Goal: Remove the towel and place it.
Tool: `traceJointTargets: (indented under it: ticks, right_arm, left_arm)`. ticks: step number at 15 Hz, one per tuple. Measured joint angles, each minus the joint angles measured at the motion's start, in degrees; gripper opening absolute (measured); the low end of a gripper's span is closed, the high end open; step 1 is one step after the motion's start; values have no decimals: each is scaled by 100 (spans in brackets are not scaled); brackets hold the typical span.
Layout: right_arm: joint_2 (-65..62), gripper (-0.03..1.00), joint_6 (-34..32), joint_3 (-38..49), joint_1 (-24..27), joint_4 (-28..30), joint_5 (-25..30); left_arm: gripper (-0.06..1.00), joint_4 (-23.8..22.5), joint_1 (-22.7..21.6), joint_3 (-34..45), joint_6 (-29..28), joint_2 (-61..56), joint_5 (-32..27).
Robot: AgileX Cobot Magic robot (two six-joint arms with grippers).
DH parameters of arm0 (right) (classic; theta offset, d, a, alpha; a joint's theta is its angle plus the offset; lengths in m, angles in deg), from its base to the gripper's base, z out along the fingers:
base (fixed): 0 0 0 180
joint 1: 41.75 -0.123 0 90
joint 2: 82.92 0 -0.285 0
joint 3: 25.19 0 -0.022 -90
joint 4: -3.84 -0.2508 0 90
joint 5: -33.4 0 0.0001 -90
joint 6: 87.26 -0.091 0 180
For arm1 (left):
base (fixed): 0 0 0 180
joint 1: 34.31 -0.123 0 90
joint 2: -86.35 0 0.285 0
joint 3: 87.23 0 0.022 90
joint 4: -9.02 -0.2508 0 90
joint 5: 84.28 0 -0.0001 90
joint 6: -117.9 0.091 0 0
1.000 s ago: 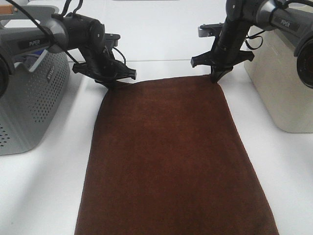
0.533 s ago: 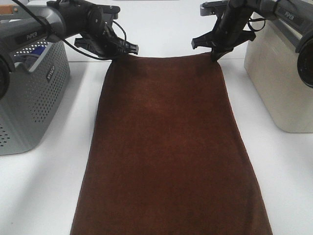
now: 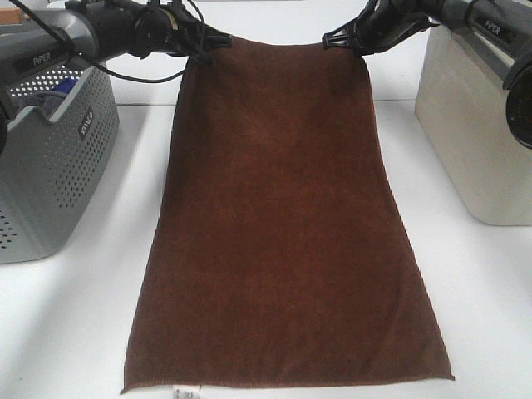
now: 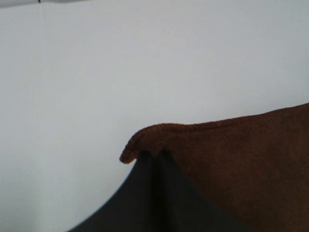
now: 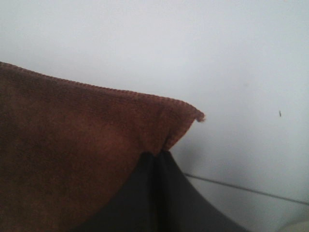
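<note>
The dark brown towel (image 3: 283, 224) hangs stretched from its two far corners down to the white table, its near hem and a small white tag (image 3: 188, 391) lying at the front edge. My left gripper (image 3: 202, 43) is shut on the far left corner, raised high at the back. My right gripper (image 3: 359, 41) is shut on the far right corner at the same height. In the left wrist view the closed fingers (image 4: 154, 193) pinch the hemmed corner of the towel (image 4: 159, 137). The right wrist view shows the same grip (image 5: 155, 159) on the towel's other corner (image 5: 174, 118).
A grey perforated basket (image 3: 50, 158) stands on the left of the table. A beige bin (image 3: 478, 125) stands on the right. The white table (image 3: 75, 332) shows on both sides of the towel.
Both grippers have risen and moved back with the towel's far corners. The towel has been drawn away from the camera, so its near hem and tag now show.
</note>
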Motion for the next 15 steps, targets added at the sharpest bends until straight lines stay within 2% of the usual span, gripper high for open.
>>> traceJointTargets:
  ticks: [2,3,5,6,8,9,10,12,15]
  right_arm:
    - [172,0,0,0,0,34,-413]
    - [269,0,0,0,0,34,-487]
    - [390,7,0,0,0,40,-659]
    - [401,16,0,0,6,40,-699]
    - [407,39,-80,0,46,40,-785]
    - [407,51,-223,0,63,40,-785]
    - [407,59,-315,0,74,40,-785]
    - [401,64,-327,0,86,-6,-762]
    - [201,65,-350,0,80,-235,-619]
  left_arm:
    - [0,-281,0,0,0,258,476]
    - [1,-292,0,0,0,361,476]
    - [10,-309,0,0,0,550,476]
    - [23,-321,0,0,0,596,476]
    - [56,-344,0,0,0,613,584]
    - [69,-344,0,0,0,613,688]
    - [78,-344,0,0,0,613,796]
    - [82,-344,0,0,0,613,894]
    - [82,-344,0,0,0,453,888]
